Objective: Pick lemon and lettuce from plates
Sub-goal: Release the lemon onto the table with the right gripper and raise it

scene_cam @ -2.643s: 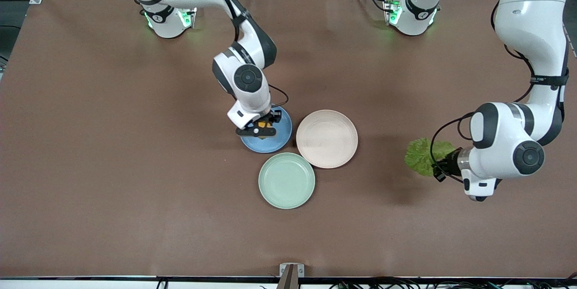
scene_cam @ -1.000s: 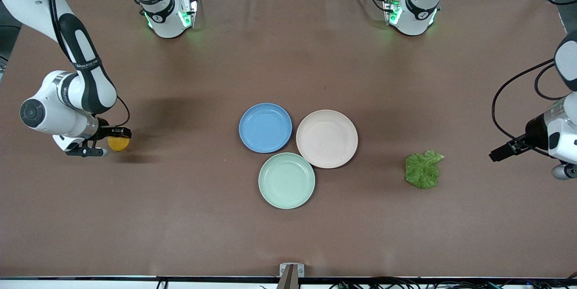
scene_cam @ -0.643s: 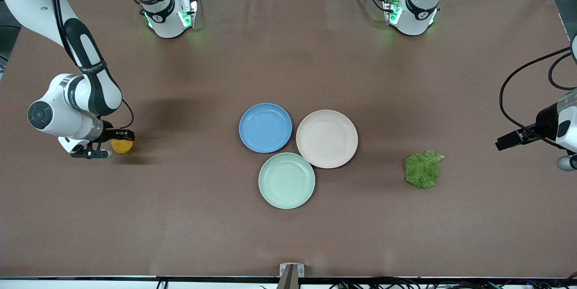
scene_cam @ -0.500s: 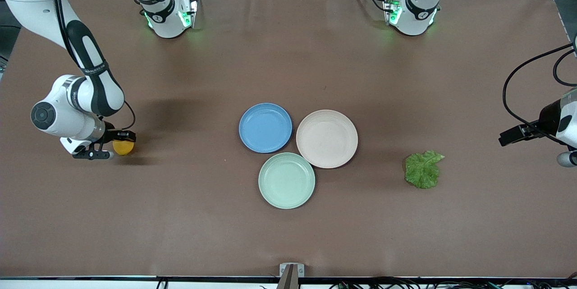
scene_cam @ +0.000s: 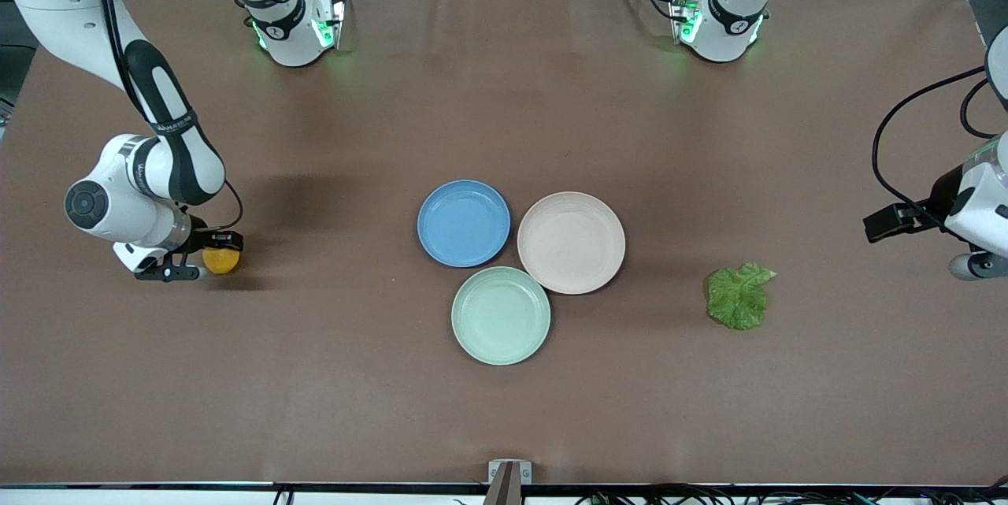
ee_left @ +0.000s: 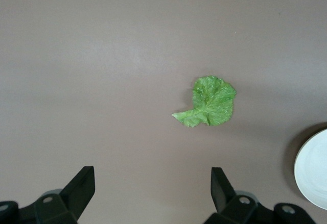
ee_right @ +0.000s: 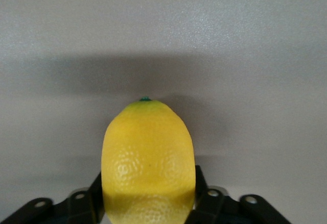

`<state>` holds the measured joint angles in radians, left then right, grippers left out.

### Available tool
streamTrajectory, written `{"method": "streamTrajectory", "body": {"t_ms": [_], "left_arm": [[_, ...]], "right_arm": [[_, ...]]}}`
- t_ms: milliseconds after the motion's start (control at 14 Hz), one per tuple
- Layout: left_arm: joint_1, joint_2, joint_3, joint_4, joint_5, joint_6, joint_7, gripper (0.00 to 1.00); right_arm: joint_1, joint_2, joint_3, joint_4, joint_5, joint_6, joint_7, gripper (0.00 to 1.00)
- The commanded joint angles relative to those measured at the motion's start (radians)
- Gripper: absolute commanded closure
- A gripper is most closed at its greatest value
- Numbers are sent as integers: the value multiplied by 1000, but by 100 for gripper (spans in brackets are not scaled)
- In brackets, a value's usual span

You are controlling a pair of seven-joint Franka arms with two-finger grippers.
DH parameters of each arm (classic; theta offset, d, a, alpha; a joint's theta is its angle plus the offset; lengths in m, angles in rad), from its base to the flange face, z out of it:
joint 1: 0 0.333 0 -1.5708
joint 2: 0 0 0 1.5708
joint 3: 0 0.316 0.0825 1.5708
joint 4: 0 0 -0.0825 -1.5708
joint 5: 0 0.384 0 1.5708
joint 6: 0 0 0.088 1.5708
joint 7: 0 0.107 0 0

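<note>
My right gripper [scene_cam: 206, 257] is opening around the lemon [scene_cam: 221, 261], low over the bare table at the right arm's end. In the right wrist view the yellow lemon [ee_right: 148, 157] sits between the jaws of that gripper [ee_right: 148, 206]. The lettuce [scene_cam: 739, 297] lies flat on the table toward the left arm's end, off the plates. My left gripper [scene_cam: 878, 223] hangs open and empty above the table near it. The left wrist view shows the lettuce [ee_left: 210, 101] ahead of the open left gripper [ee_left: 152, 183]. The blue plate [scene_cam: 464, 223] and beige-pink plate [scene_cam: 571, 242] hold nothing.
A pale mint-green plate [scene_cam: 501, 315] sits nearer the front camera, touching both other plates. The rim of the beige-pink plate [ee_left: 314, 175] shows at the edge of the left wrist view. A brown mat [scene_cam: 504, 410] covers the table.
The right gripper carried the lemon from the blue plate to the right arm's end and drifted slightly. The left gripper let go of the lettuce on the table and drew away upward.
</note>
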<state>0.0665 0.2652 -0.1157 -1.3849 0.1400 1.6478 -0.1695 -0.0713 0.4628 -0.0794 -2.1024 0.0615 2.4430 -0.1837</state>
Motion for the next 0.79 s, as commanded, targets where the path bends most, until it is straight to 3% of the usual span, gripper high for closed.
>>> {"method": "streamTrajectory", "body": {"t_ms": [0,357,714], "left_arm": [[4,-46,-2,3,-20,-22,22,0],[7,-90,2,0,-56,-88,25,0],[35,-113,8,-6,-109,-102,27,0]], "right_arm": [[2,-102,0,8,7,-121,10,0],[-4,-327,-6,91,-5,-421,45,0],[-2,-427,-3,283,-9,-732,101,0]]}}
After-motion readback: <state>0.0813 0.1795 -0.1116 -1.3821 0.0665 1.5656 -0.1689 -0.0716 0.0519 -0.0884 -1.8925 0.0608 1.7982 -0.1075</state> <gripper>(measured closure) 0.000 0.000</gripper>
